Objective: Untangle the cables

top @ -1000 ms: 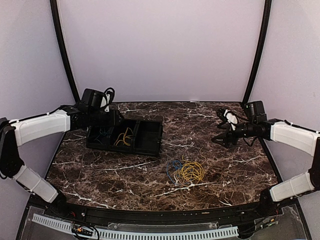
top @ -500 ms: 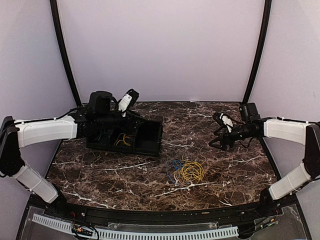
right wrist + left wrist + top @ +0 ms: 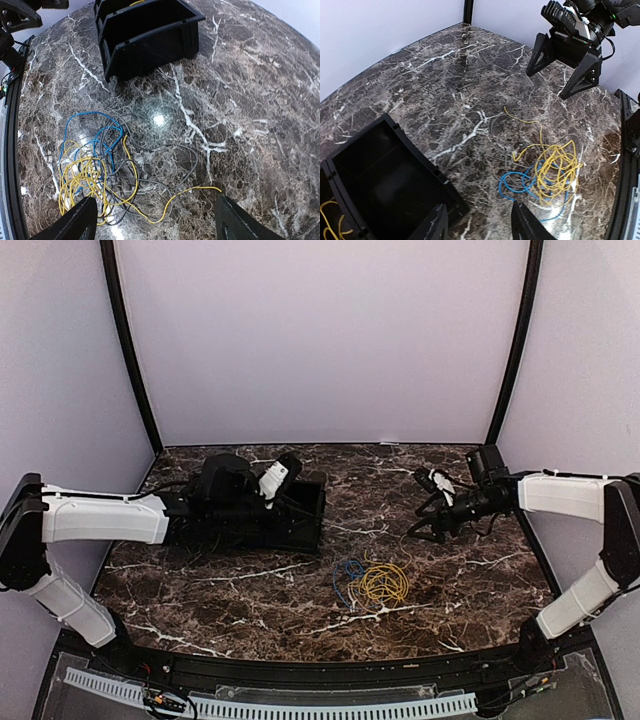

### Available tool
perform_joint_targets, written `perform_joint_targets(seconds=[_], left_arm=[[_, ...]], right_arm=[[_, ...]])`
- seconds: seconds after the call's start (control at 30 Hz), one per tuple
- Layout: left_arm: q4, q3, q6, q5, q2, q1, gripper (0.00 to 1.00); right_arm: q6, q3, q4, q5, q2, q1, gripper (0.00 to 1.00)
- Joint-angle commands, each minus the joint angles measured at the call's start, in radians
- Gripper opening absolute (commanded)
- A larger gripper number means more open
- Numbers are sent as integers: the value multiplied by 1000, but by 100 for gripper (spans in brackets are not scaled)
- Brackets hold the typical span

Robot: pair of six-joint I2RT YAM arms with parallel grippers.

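Cables (image 3: 370, 583) tangled on table (image 3: 480, 570); left claw (image 3: 480, 222), right claw (image 3: 547, 82) open, empty.

Lettering, labels, brands, numbers, signs: none legible in any view. Bin (image 3: 300, 512) and bench (image 3: 480, 570): plain surfaces, no readable marking.

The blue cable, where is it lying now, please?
In the top view the blue cable lies centrally, tangled with the yellow cable on its right, nearer than the black bin.
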Motion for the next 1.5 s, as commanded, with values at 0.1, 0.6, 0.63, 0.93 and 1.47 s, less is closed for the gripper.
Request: perform_joint_targets(seconds=[0.1,0.6,0.63,0.93,1.47], left_arm=[[31,-62,-275,-58,-53,-99,44],[147,-53,-293,-181,76,-277,45],[158,-45,-297,-178,90,-282,45],[194,-56,-331,-179,126,-309,45],[418,-54,-194,-262,245,-371,54]], right_arm=[[-56,-29,22,42,-116,15,80],[-150,-2,-193,98,19,165,72],[-148,1,-186,106,32,170,72],[-142,58,-197,96,107,234,67],[-178,196,-399,24,22,266,0]])
